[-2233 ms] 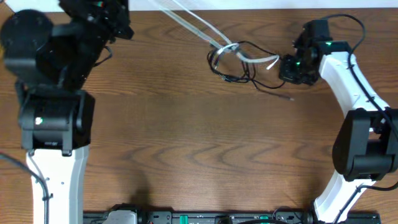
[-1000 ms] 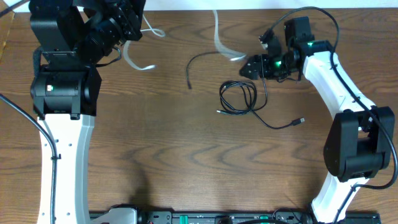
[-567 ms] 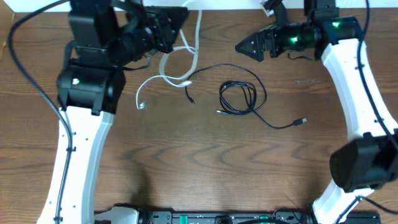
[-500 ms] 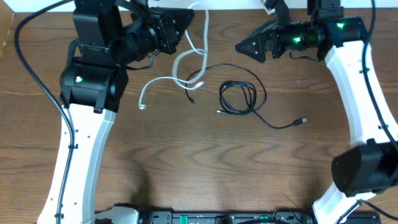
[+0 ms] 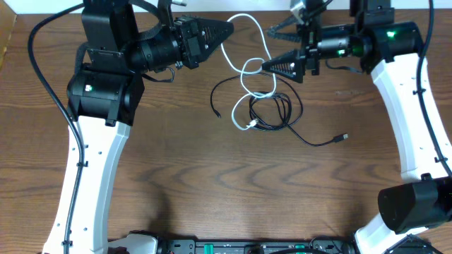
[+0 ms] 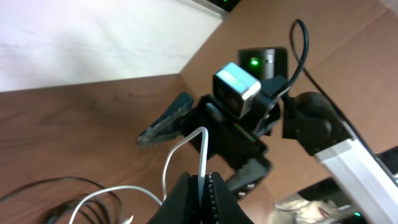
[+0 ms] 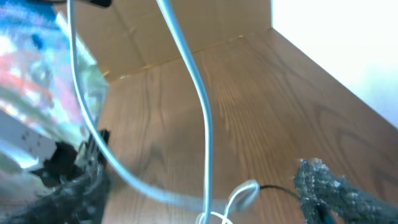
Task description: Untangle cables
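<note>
Left gripper: shut, pinching the white cable a short way along its run. In the left wrist view the cord comes straight up out of the closed fingertips.

Right gripper: spread wide and holding nothing. In the right wrist view the white cable passes through the gap without touching either finger.

White cable: off the table for most of its length. It arcs from the left gripper toward the right gripper, then falls in two loose loops, with its plug low at the left edge of the black coil.

Black cable: lies flat on the table in a small coil below the right gripper. One tail runs right to a plug; the other runs left to its end.

Overlap: the white plug end sits over the black coil's left side. From overhead I cannot tell whether it is threaded through a loop or only hangs over it.

Handling estimate:
- Both cords are light, thin and limp. They will sag and swing rather than hold a shape.
- The jackets look smooth, so a pinch could slide along the cord.
- The plugs are the only stiff parts and would stop a slipping grip.

Where to grip: on a free straight run, away from the overlap, or just behind a plug. Grabbing the coil itself risks taking two strands at once.
</note>
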Controlling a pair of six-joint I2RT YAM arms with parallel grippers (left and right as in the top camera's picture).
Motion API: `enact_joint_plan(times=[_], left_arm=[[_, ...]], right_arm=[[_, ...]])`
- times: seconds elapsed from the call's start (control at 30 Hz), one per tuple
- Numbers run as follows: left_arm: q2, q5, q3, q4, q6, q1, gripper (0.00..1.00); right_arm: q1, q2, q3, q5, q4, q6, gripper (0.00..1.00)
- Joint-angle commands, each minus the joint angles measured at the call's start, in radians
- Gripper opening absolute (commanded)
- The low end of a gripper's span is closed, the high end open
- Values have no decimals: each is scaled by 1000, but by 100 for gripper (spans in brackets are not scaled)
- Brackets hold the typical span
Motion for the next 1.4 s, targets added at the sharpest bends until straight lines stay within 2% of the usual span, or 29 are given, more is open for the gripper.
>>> enact_joint_plan(times=[0.0,0.1,0.2,0.23,0.4,0.43,0.57,0.73,0.77,0.83,0.9,0.97,1.2,1.37], left_arm=[[-1,74,19,5,-31,6,8],[-1,102,19,4,-37,6,8],[-1,119,19,4,-36,6,8],[-1,122,19,4,-36,6,8],[-1,125,19,3,-36,6,8],[-1,125,18,3,-36,6,8],[-1,115,18,3,-31,6,8],[0,55,18,-6,-32,6,47],[0,36,18,-10,-32,6,63],[0,6,18,-15,-31,6,82],[0,-34,18,-27,-32,6,88],[0,-69,18,-47,-32,6,89],[0,-113,18,-90,-24,6,90],[1,-113,18,-90,0,6,90]], right_arm=[[45,-14,17,-20,11,-27,73],[66,-14,17,25,18,-23,57],[71,-14,17,25,19,-23,49],[71,-14,17,25,23,-18,43],[71,-14,17,25,63,65,5],[69,-14,17,25,70,79,1],[67,-14,17,57,96,155,1],[66,-14,17,241,108,337,1],[63,-14,17,269,108,358,1],[48,-19,19,294,114,383,1],[17,-29,21,301,136,427,1],[-30,-42,30,301,164,486,1],[-264,-99,44,301,297,701,1],[-462,-109,44,327,331,753,1]])
